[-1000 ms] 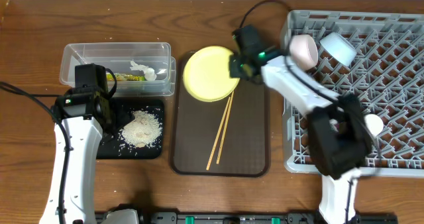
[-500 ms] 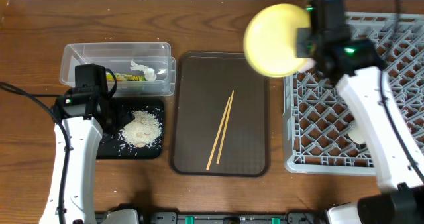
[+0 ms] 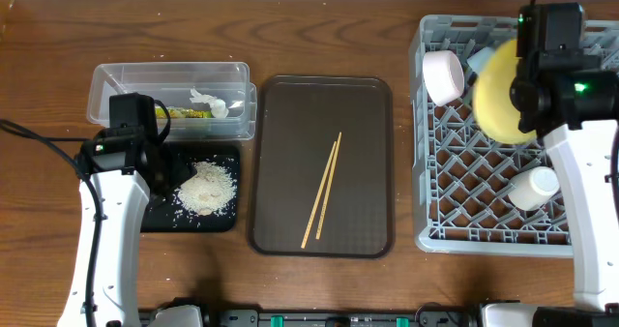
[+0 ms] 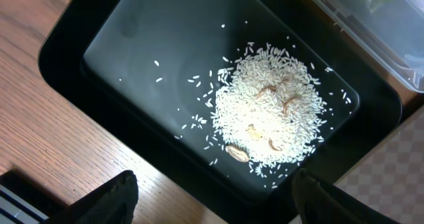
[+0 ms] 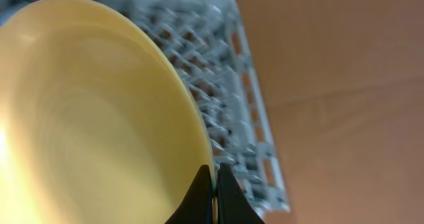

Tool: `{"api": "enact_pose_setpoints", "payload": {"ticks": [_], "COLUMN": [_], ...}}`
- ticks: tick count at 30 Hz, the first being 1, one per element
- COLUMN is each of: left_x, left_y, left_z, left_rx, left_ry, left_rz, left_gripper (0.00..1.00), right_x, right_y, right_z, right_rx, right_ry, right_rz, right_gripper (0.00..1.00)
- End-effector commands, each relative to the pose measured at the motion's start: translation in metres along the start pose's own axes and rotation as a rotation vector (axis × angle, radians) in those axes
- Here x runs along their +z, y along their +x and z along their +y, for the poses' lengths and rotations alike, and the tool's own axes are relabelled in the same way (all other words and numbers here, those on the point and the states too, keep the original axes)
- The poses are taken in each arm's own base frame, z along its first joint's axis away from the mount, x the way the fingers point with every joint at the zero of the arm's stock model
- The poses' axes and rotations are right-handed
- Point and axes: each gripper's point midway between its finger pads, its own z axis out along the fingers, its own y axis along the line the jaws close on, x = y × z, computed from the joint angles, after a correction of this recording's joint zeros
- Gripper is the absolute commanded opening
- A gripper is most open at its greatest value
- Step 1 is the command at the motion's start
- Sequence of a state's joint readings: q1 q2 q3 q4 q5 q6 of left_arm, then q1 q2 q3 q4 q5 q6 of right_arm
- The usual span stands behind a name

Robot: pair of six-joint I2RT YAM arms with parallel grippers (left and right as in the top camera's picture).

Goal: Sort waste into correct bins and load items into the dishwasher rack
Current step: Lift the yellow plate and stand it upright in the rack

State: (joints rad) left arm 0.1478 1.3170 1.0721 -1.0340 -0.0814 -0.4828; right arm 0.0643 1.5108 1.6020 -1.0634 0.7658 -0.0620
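Note:
My right gripper (image 5: 214,184) is shut on the rim of the round yellow plate (image 3: 500,93) and holds it on edge over the back of the grey dishwasher rack (image 3: 464,196); the plate (image 5: 93,111) fills the left half of the right wrist view. The pink bowl (image 3: 443,75) and the whitish cup (image 3: 535,186) sit in the rack. Two chopsticks (image 3: 323,187) lie on the brown tray (image 3: 280,104). My left gripper (image 4: 215,194) is open above the black tray (image 3: 160,216), which holds rice scraps (image 4: 268,118). The clear tub (image 3: 135,80) holds the wrapper (image 3: 184,113) and tissue (image 3: 215,103). The blue bowl is hidden.
The rack takes up the right side of the wooden table (image 3: 319,288). The brown serving tray lies in the middle, the two bins at the left. My left arm (image 3: 106,221) stretches along the left front.
My right gripper has carried the yellow plate from the brown tray rightwards, up and over to the back of the rack. The left arm has not moved.

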Motion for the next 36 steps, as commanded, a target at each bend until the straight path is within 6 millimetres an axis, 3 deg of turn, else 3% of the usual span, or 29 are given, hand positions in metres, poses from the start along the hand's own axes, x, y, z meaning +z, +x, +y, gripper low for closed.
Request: {"api": "enact_pose_setpoints", "payload": {"ticks": [1, 7, 17, 23, 28, 32, 36], "left_x": [-0.003, -0.003, -0.003, -0.003, -0.003, -0.003, -0.003], "left_y": [-0.002, -0.002, -0.002, -0.002, -0.003, -0.002, -0.002], "left_z": [0.002, 0.002, 0.002, 0.001, 0.001, 0.001, 0.001], "left_rx": [-0.015, -0.015, -0.015, -0.015, -0.015, -0.015, -0.015], "left_ry": [0.000, 0.000, 0.000, 0.001, 0.001, 0.001, 0.001], "left_rz": [-0.011, -0.011, -0.011, -0.013, -0.014, -0.013, -0.013], "left_gripper": [0.78, 0.78, 0.78, 0.78, 0.78, 0.78, 0.78], "right_x": [0.006, 0.022, 0.056, 0.070, 0.070, 0.069, 0.065], "right_y": [0.008, 0.021, 0.035, 0.032, 0.021, 0.013, 0.011], "right_z": [-0.022, -0.019, 0.007, 0.023, 0.056, 0.074, 0.093], "right_rx": [-0.029, -0.074, -0.153, -0.055, 0.012, 0.041, 0.054], "right_ry": [0.102, 0.110, 0.106, 0.110, -0.043, -0.144, -0.255], "right_rz": [0.043, 0.121, 0.220, 0.221, 0.176, 0.153, 0.150], "right_gripper": [0.01, 0.01, 0.01, 0.01, 0.03, 0.36, 0.44]}}
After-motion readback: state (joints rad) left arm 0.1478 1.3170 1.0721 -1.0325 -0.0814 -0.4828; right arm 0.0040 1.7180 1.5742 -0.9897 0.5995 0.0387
